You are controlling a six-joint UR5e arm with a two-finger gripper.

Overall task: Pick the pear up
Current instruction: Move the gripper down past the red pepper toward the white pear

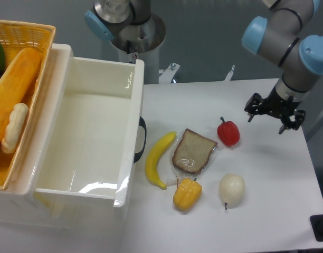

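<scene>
Pear (231, 190) lies on white table (277, 211) nr front edge, stem toward camera, untouched. Just left: yellow-orange pepper (187, 193). Behind those, bread slice in wrap (193, 152) w/ banana (157, 159) beside it, then red pepper (228, 133). Farthest back right, gripper (268, 114) hangs above table, fingers apart, nothing held, well apart from pear
</scene>
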